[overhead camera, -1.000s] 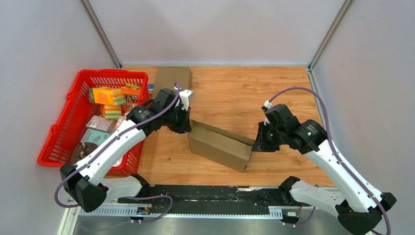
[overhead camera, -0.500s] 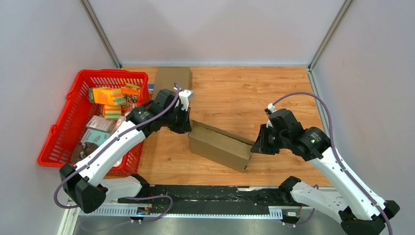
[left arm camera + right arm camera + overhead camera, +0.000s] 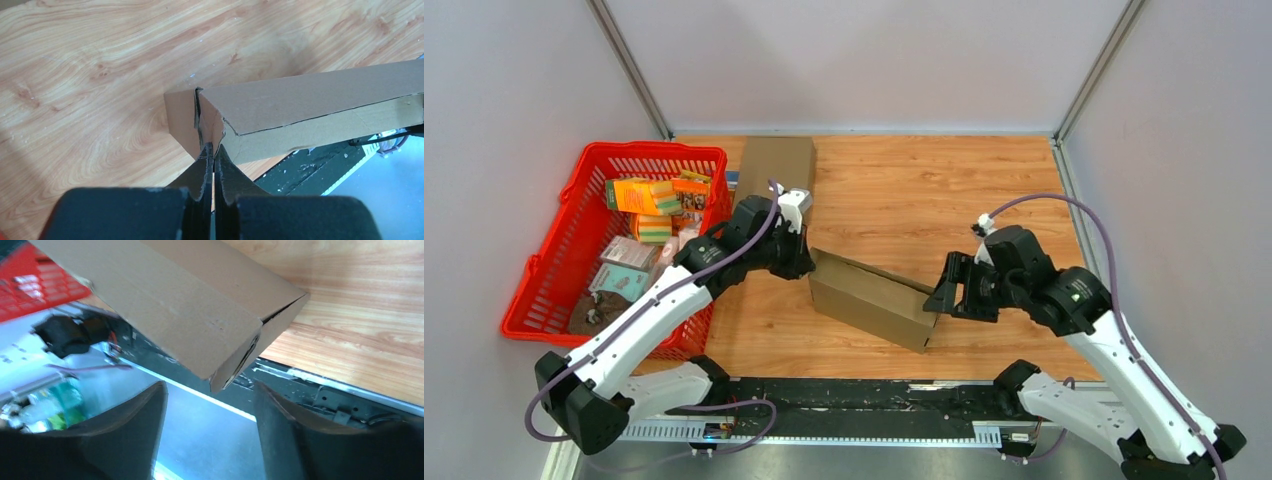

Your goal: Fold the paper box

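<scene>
Brown cardboard, thin and creased, is pinched between the pressed-together fingers of the left gripper (image 3: pixel 214 150): it is clamped on a flap at the end of the paper box (image 3: pixel 874 295), and the wrist view shows no gap between the two black pads. The box lies near the middle of the wooden table (image 3: pixel 944 190), its long axis running from about 10 o'clock to 4 o'clock in the overhead view, with the left gripper at the 10 o'clock end. At the other end, the right gripper (image 3: pixel 939 297) stands with its fingers (image 3: pixel 145 410) well apart. They hold nothing, and the box's end corner shows in the gap between the two fingertips in the wrist view, not clearly touching either one. From the right gripper the box extends toward 9 o'clock. A second ago that gripper was closed tight at the same end of the box; since then it has spread open, and its arm has swung its elbow further toward 4 o'clock. The left arm has shifted slightly, but the box sits as before. A red basket (image 3: pixel 554 260) of packets stands at the table's 9 o'clock edge.
</scene>
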